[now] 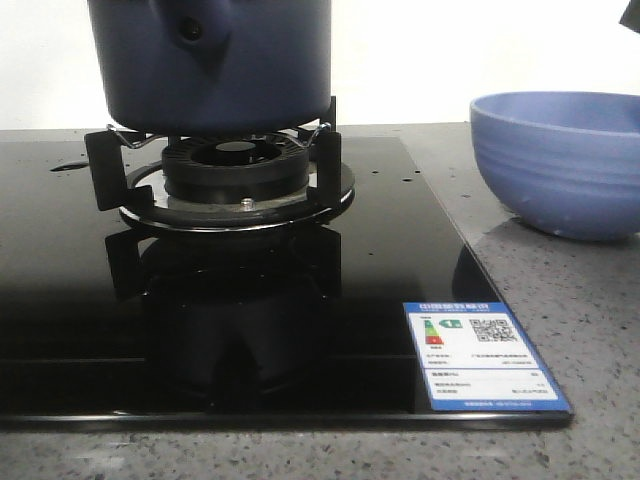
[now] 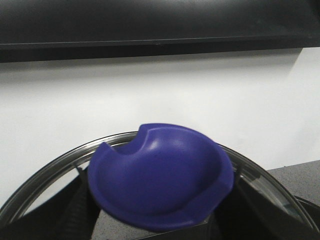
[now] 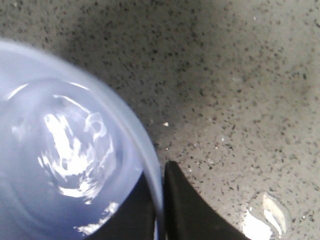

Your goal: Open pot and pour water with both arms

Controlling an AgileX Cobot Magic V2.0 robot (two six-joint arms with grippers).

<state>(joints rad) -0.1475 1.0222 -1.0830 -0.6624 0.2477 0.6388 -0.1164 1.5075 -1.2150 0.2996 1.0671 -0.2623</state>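
Observation:
The dark navy pot (image 1: 210, 60) stands on the gas burner (image 1: 235, 175), its handle socket (image 1: 190, 28) facing me; its top is cut off by the front view's edge. In the left wrist view my left gripper (image 2: 157, 222) is shut on the blue knob (image 2: 160, 172) of a glass lid (image 2: 45, 175) with a metal rim, held up before a white wall. The light-blue bowl (image 1: 560, 160) rests on the counter at the right. In the right wrist view my right gripper (image 3: 161, 167) is shut on the bowl's rim (image 3: 150, 165), one finger inside, one outside. Water glints in the bowl (image 3: 75, 150).
The black glass cooktop (image 1: 330, 290) carries an energy label (image 1: 480, 355) at its front right corner. Grey speckled counter (image 1: 560, 290) surrounds it. A small water puddle (image 3: 265, 220) lies on the counter beside the bowl. A dark shape (image 1: 630, 15) shows at the top right.

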